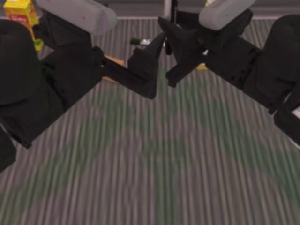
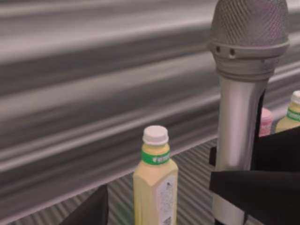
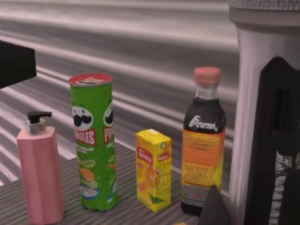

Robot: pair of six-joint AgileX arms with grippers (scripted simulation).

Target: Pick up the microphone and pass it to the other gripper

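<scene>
The handover is under way: the left gripper [image 1: 157, 47] and right gripper [image 1: 164, 28] meet above the surface [image 1: 150, 164], the microphone [image 2: 243, 93] upright between them. The left gripper pinches its handle; whether the right gripper grips, I cannot tell. Next, the right should clamp before the left lets go.

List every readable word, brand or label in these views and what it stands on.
"Pringles": green can.
Dark bottle: white script, unreadable.
Yellow carton: red label blurred.
Pale yellow bottle: print too small.
Pink pump bottle: no text.

overhead downward, 2 close wrist views
</scene>
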